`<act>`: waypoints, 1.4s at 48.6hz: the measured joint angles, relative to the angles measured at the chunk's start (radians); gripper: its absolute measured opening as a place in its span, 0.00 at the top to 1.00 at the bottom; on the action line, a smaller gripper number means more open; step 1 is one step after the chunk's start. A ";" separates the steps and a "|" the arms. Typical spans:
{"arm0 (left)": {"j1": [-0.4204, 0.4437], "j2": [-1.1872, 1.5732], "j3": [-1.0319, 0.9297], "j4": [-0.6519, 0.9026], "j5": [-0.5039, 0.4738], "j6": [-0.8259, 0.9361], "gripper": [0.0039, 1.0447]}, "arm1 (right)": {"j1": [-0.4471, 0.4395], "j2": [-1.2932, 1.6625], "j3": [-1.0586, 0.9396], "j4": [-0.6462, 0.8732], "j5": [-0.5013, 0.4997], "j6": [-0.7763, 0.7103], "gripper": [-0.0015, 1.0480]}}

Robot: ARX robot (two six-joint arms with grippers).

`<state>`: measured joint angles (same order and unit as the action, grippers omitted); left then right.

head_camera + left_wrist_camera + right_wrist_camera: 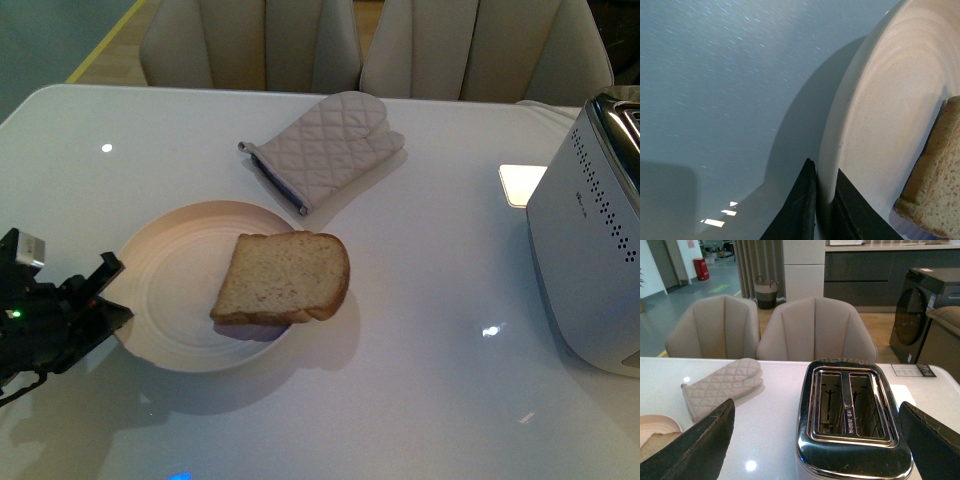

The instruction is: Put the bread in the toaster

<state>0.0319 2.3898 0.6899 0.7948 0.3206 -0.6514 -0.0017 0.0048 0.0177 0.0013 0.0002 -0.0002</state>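
Observation:
A slice of speckled light-brown bread (pixel 283 277) lies on the right part of a round cream plate (pixel 180 285), overhanging its rim. My left gripper (pixel 112 300) is shut on the plate's left rim (pixel 826 180), one black finger on each side. The white-grey toaster (pixel 590 270) stands at the table's right edge. In the right wrist view its chrome top (pixel 852 407) with two empty slots lies between the spread fingers of my open right gripper (pixel 815 440), which hovers above it. The bread's corner (pixel 937 190) shows in the left wrist view.
A quilted grey oven mitt (pixel 325 148) lies behind the plate, toward the table's far side. Two beige chairs (pixel 815 330) stand behind the white table (pixel 430 400). A card (pixel 912 370) lies beyond the toaster.

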 joint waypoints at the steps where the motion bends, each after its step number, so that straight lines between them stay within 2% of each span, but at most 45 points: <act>1: -0.021 0.000 0.000 0.002 -0.007 -0.010 0.97 | 0.000 0.000 0.000 0.000 0.000 0.000 0.09; 9: -0.110 0.006 0.028 -0.013 -0.035 -0.058 0.97 | 0.000 0.000 0.000 0.000 0.000 0.000 0.09; 22: -0.202 0.006 0.101 -0.079 -0.060 -0.089 0.97 | 0.000 0.000 0.000 0.000 0.000 0.000 0.09; 52: -0.341 0.006 0.177 -0.153 -0.097 -0.129 0.96 | 0.000 0.000 0.000 0.000 0.000 0.000 0.09; 58: -0.348 0.006 0.178 -0.153 -0.107 -0.146 0.71 | 0.000 0.000 0.000 0.000 0.000 0.000 0.09; 68: -0.313 -0.027 0.124 -0.088 -0.131 -0.158 0.41 | 0.000 0.000 0.000 0.000 0.000 0.000 0.09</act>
<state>-0.2813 2.3627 0.8143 0.7071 0.1894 -0.8097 -0.0017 0.0048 0.0177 0.0013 0.0002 -0.0002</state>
